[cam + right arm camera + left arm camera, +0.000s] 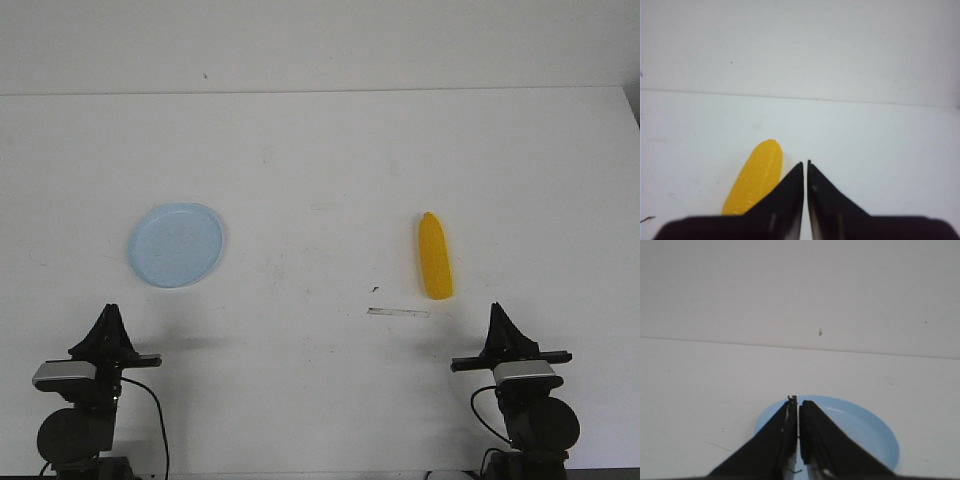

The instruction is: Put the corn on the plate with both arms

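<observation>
The yellow corn cob [435,256] lies on the white table right of centre, its pointed end away from me. It also shows in the right wrist view [756,180], partly behind the fingers. The pale blue plate [176,244] sits empty on the left; it shows in the left wrist view [870,432] behind the fingers. My left gripper [108,313] is shut and empty, near the table's front edge, short of the plate; it also shows in the left wrist view [798,401]. My right gripper [497,310] is shut and empty, in front and to the right of the corn; it also shows in the right wrist view [805,162].
A thin pale strip [398,312] and a small dark fleck [374,289] lie on the table just to the left of the corn's near end. The table's far edge meets a white wall. A dark edge shows at the far right corner [632,100].
</observation>
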Robot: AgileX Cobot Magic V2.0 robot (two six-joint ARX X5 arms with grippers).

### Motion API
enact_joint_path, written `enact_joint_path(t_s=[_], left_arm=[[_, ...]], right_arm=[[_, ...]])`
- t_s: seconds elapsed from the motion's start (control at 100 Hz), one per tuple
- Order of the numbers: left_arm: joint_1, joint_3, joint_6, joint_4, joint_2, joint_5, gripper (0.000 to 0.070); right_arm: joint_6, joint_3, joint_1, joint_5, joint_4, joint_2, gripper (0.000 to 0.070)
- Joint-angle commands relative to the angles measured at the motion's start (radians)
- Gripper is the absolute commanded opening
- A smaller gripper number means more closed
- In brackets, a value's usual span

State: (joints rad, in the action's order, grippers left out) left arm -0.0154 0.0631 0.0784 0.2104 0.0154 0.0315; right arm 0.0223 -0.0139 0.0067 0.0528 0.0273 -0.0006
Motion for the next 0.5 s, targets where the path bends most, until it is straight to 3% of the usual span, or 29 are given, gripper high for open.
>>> enact_joint_path(t_s=[0.0, 0.49], left_arm=[[0.001, 0.052, 0.016, 0.014, 0.013, 0.007, 0.0003], [0.001, 0.544, 0.016, -0.238, 0.552, 0.006, 0.0002]], right_arm=[[0.004, 0.001, 0.002, 0.000, 0.010, 0.002, 0.0015], [0.004, 0.001, 0.002, 0.000, 0.010, 0.002, 0.0015]])
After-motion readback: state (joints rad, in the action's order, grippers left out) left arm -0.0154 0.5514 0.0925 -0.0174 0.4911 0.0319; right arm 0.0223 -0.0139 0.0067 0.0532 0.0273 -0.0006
